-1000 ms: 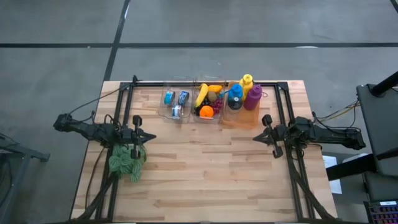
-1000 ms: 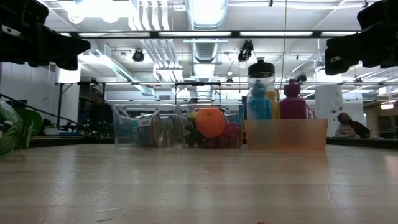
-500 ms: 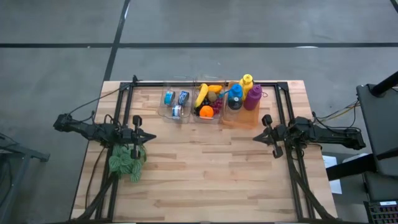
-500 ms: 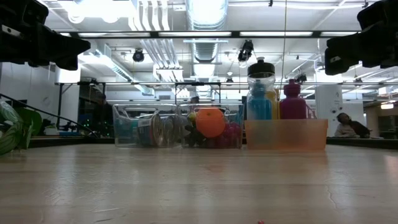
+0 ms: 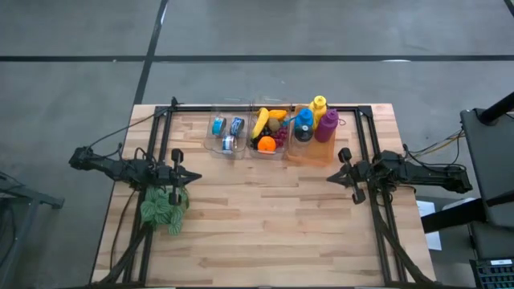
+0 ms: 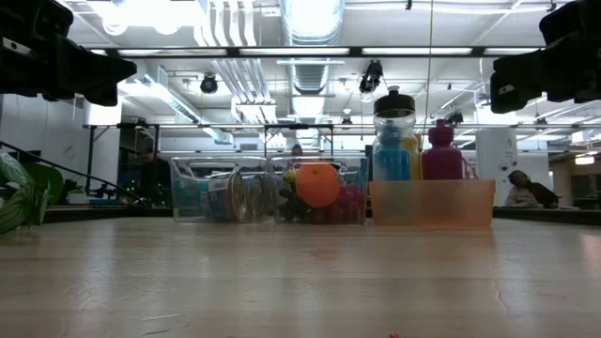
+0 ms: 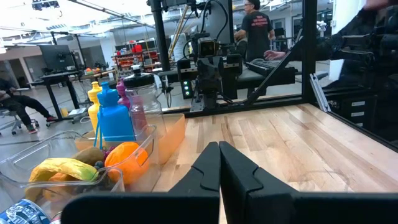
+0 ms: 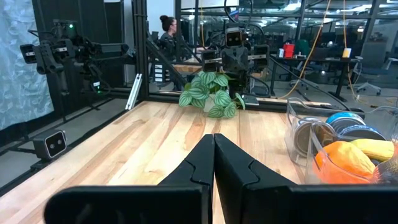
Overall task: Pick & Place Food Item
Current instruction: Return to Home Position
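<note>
Both grippers shut tight, empty; tuna cans point(image 5: 237, 125) in left transparent bin point(image 5: 209, 147).
High view: left gripper point(image 5: 196, 176) over table point(image 5: 265, 233) left side, beside plant point(image 5: 165, 210); right gripper point(image 5: 331, 177) at right side; tips face each other, well apart from bins; three cans visible, too small to read their axis. Low view: arms cut off at top corners; cans blurred behind bin wall. Left wrist view: fingers point(image 7: 208, 168) pressed together, nothing between; one can cut off at the frame corner, others hidden by fruit point(image 7: 124, 158). Right wrist view: fingers closed, bare; one can on edge, round end toward this camera, axis roughly level; others partly hidden.
</note>
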